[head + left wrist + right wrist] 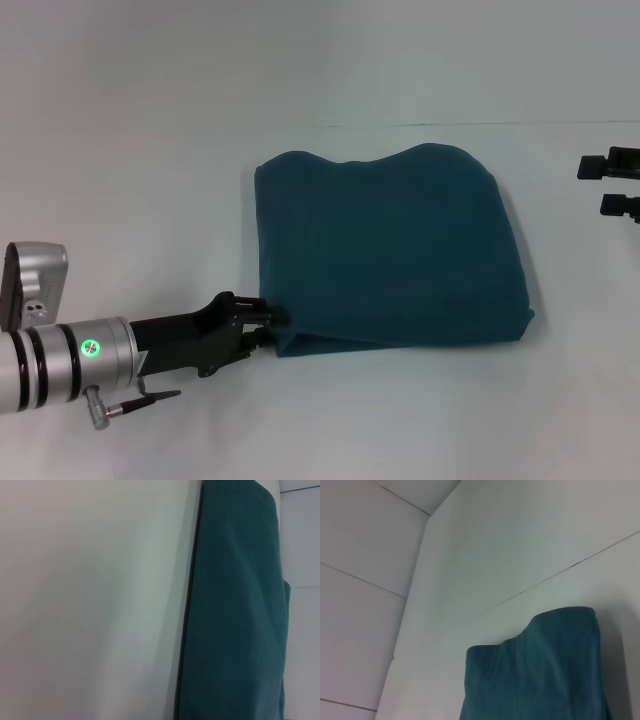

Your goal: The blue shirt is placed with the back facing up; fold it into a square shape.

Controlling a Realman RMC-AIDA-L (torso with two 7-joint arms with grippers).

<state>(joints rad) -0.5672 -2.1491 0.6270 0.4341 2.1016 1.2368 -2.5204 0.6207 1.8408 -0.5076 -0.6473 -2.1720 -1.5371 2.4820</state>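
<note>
While the blue shirt (390,250) lies folded into a rough square on the white table (150,180), the left claw (268,328) sits at its near left corner, black fingers still closing around the edge of the cloth there. That corner looks slightly lifted where the fingers are closing, and the folded layers show as a thicker lip along the shirt's near edge. The shirt's far edge is wavy, dipping in the middle between two soft humps, and its right side runs fairly straight down to a blunt near right corner. Only plain teal cloth faces up; no lettering shows.

The left arm reaches in low from the shirt's near left, a silver cuff with a green light behind the black claw body.

The right claw (612,183) hangs well apart from the shirt, off beyond its right side, two dark fingers spread with a clear gap between them and nothing held.

From the left wrist camera the shirt (235,610) fills one side as a smooth dark slab against the pale table (90,600). From the right wrist camera the shirt (540,675) shows its wavy edge against the table (485,555).
</note>
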